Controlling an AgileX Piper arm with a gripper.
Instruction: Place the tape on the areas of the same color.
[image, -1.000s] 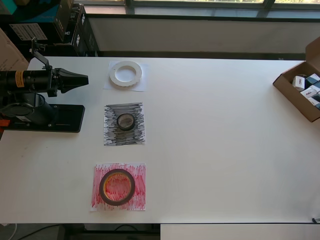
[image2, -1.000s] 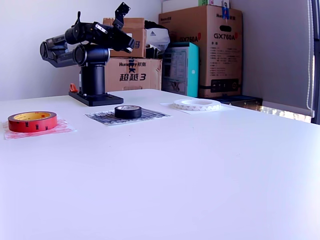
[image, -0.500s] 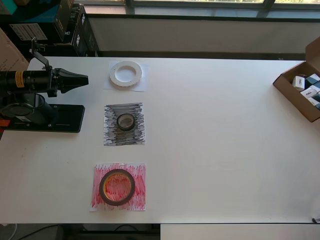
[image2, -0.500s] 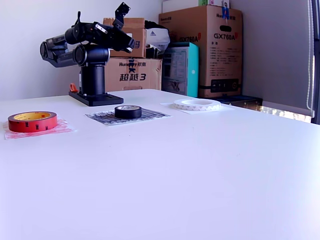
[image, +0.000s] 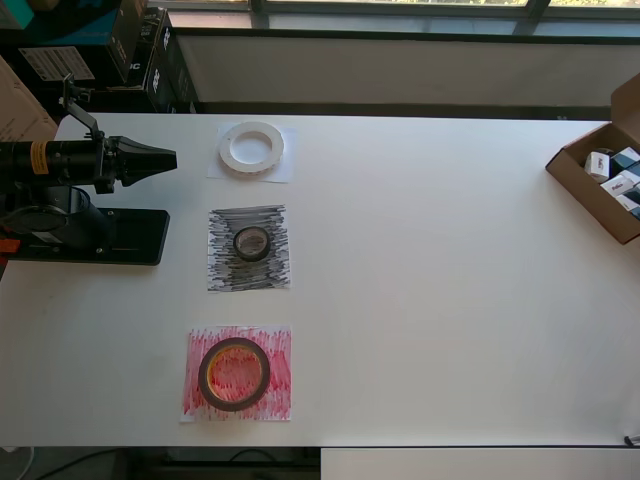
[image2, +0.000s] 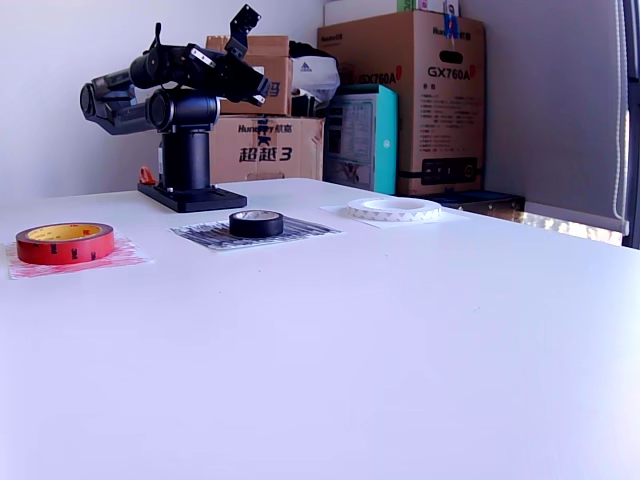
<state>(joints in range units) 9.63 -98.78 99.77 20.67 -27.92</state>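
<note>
Each tape roll lies on the patch of its own colour, in a column at the overhead view's left. The white ring (image: 251, 147) rests on the white patch (image: 287, 170). On the black scribbled patch (image: 225, 270) sits the small black roll (image: 251, 242). The reddish-brown roll (image: 205, 375) lies on the red scribbled patch (image: 278, 400). My gripper (image: 168, 157) is shut and holds nothing. It hangs above the table on the folded arm, left of the white ring and apart from every roll. In the exterior view the rolls (image2: 64, 243) (image2: 256, 223) (image2: 394, 209) lie flat.
The arm's black base (image: 100, 237) stands at the overhead view's left edge. An open cardboard box (image: 590, 195) with small packs sits at the right edge. Stacked cartons (image2: 420, 90) stand behind the table in the exterior view.
</note>
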